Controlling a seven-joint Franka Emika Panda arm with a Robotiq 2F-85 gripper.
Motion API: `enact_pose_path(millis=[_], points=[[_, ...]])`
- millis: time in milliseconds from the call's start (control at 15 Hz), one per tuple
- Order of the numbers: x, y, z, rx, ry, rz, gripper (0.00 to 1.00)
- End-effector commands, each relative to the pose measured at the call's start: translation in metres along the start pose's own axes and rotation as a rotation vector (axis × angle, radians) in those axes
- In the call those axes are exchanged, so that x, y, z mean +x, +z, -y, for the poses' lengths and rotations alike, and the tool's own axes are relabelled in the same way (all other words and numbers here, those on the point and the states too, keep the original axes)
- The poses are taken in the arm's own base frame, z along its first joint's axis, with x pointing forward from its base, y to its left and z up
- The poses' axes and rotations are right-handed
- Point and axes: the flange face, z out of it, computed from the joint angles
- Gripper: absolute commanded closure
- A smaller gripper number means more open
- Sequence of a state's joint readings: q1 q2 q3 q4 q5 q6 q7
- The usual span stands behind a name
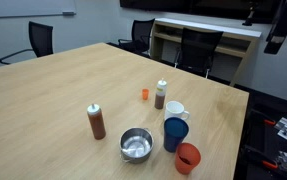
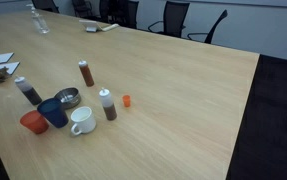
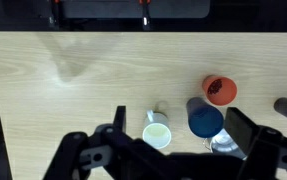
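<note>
1. In the wrist view the gripper (image 3: 180, 125) fills the bottom edge, its jaws spread wide and holding nothing.
2. Between its fingers, at lower centre, a white mug (image 3: 157, 132) and a blue cup (image 3: 204, 118) stand just beside each other.
3. An orange cup (image 3: 218, 90) sits to the upper right of the blue cup, and a metal bowl (image 3: 223, 147) to its lower right.
4. All of them rest on the wooden table (image 3: 63, 100).

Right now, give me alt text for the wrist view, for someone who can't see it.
The open end effector hangs over a wooden table, with a white mug, a blue cup and an orange cup below it.
</note>
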State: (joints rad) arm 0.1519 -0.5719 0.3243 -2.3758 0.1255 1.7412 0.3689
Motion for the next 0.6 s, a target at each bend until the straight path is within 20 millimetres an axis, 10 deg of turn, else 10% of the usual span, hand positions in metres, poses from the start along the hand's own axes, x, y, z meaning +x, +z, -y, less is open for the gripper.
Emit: enact_pose_path(millis=[0,533], points=[[0.000,-0.001,0.000,0.000,0.000,0.000,0.00],[-0.026,0.059,0.002,0.142,0.403,0.179,0.00]])
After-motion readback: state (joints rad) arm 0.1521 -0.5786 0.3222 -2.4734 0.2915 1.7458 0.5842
